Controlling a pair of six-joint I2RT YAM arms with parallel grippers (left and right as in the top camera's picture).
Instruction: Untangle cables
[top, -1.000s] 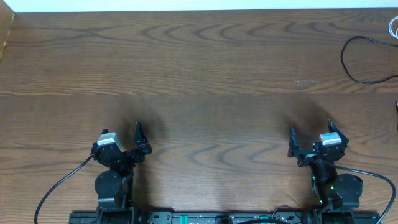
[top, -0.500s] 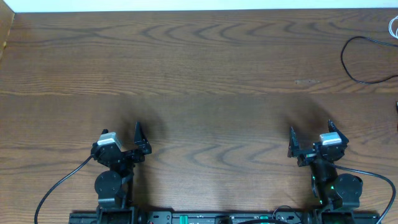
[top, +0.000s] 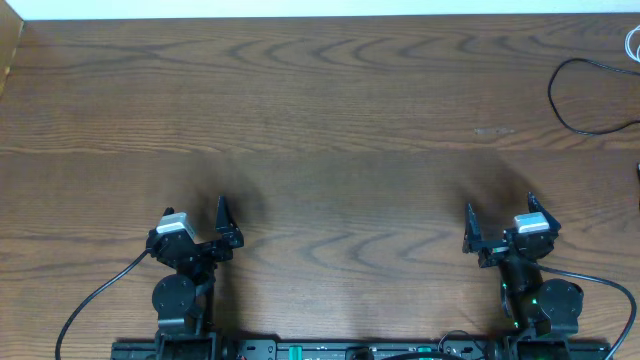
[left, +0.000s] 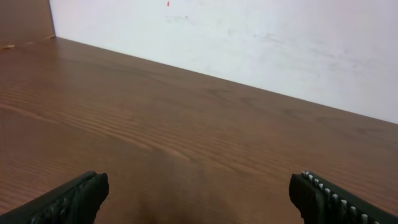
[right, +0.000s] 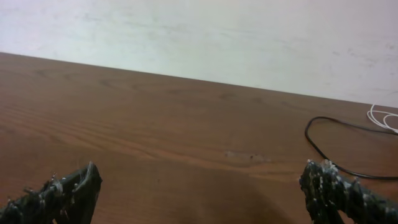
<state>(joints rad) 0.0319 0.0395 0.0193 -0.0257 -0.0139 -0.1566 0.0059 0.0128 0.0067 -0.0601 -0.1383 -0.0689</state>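
2 grippers: 1 left gripper (top: 195, 215), 1 right gripper (top: 500, 210). 2 thin cords at far right corner of the 1 table (top: 320, 100): 1 black cord (top: 550, 92), 1 white cord (top: 634, 42), partly cut off.

Brown wooden table (top: 320, 100) is showing wavy, darker arched grain.
At the table's far right corner, a thin black cord (top: 551, 95) is looping beside a thin white cord (right: 373, 112); a plain off-white wall (left: 249, 37) is running behind the table.

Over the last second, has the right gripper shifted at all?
No. The right gripper sits open at the same spot in the overhead view, no nearer to the black cable looped at far right.
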